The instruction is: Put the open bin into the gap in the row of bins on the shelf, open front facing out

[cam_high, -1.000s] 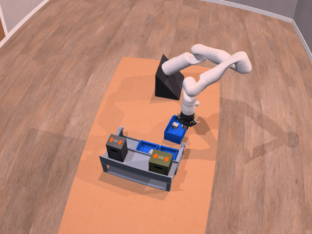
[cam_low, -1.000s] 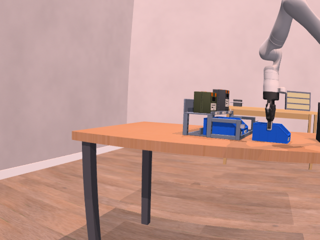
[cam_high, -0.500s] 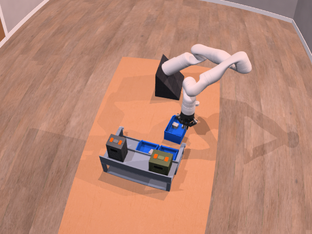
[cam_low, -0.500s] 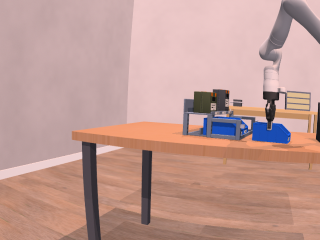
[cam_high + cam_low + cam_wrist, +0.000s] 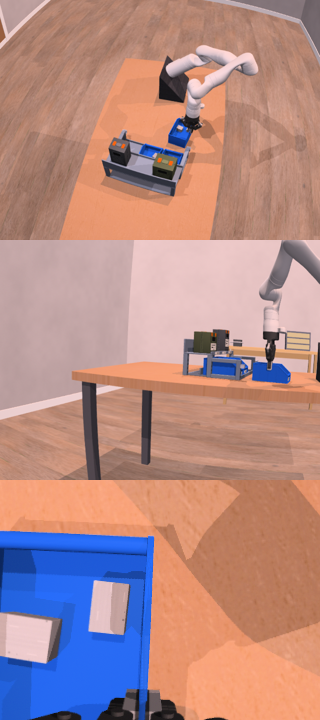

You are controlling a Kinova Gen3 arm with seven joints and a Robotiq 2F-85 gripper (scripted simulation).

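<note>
warm bright lt, hard shadows on flr + tabletop, pics slightly soft

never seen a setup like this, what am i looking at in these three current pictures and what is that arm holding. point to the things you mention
The machine is a white jointed robot arm point(image 5: 219, 77) point(image 5: 280, 268) ending in a black two-fingered gripper point(image 5: 191, 126) point(image 5: 269, 366) point(image 5: 143, 702). One picture looks down from above, one looks from the side across the table, and one comes from the arm's wrist.

On the orange-brown table point(image 5: 144, 214) point(image 5: 160, 388) are a blue open bin point(image 5: 177, 140) point(image 5: 261, 373) point(image 5: 100, 675) with pale blocks inside and a grey metal shelf point(image 5: 139, 171) point(image 5: 185, 364). The shelf carries two more blue bins low down and two boxes, dark grey and olive green, on top.

The gripper is closed on one thin side wall of the separate bin.
</note>
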